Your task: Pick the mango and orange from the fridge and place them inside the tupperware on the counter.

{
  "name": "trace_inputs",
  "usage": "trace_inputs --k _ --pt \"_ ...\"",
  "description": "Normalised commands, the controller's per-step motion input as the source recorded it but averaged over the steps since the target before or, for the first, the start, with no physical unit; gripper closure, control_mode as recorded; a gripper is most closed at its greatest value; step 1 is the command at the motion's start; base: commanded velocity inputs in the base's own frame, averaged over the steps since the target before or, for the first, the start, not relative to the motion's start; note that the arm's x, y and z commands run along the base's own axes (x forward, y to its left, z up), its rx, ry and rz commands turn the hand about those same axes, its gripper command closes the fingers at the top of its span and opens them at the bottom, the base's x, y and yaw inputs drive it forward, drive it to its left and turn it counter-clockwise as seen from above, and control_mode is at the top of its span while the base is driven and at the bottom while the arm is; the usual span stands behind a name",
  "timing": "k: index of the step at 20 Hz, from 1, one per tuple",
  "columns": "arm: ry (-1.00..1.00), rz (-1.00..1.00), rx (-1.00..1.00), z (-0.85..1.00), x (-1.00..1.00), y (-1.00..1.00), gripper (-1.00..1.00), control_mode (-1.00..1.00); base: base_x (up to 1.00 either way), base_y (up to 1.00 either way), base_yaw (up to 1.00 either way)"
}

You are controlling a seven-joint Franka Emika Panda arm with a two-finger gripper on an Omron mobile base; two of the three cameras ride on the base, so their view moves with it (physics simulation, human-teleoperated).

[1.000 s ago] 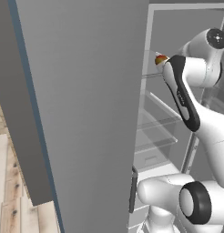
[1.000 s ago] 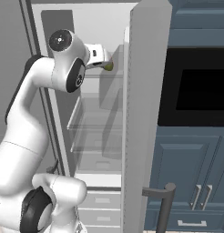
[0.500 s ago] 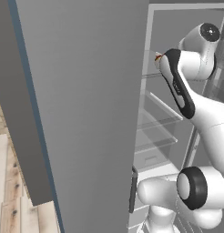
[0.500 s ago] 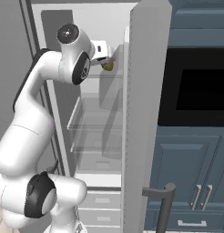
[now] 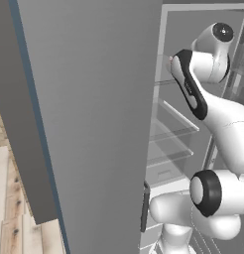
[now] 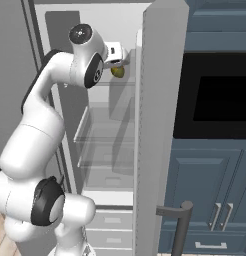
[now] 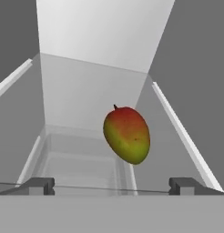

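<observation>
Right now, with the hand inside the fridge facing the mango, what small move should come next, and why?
Probably ease forward toward the mango. In the hand view it sits ahead of the open jaws, roughly centred between the fingertips, which are not yet alongside it, so closing now would likely miss.

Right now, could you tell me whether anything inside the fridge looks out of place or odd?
Nothing stands out: the mango sits intact ahead of the open gripper, and the fridge shelves look level and clean.
</observation>
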Motion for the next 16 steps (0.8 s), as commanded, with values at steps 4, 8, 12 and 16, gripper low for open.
trace_inputs --k 4,8,12,16 --pt "0.01 0.00 0.00 -0.03 0.25 -0.02 -1.00 -1.00 0.00 0.00 0.00" --pt "0.02 0.00 0.00 -0.05 0.18 -0.03 -1.00 -1.00 0.00 0.00 0.00" --pt "0.01 0.00 0.00 -0.05 0.13 -0.07 -1.00 -1.00 0.00 0.00 0.00" --pt "0.02 0.00 0.00 -0.04 0.14 -0.08 -1.00 -1.00 0.00 0.00 0.00"
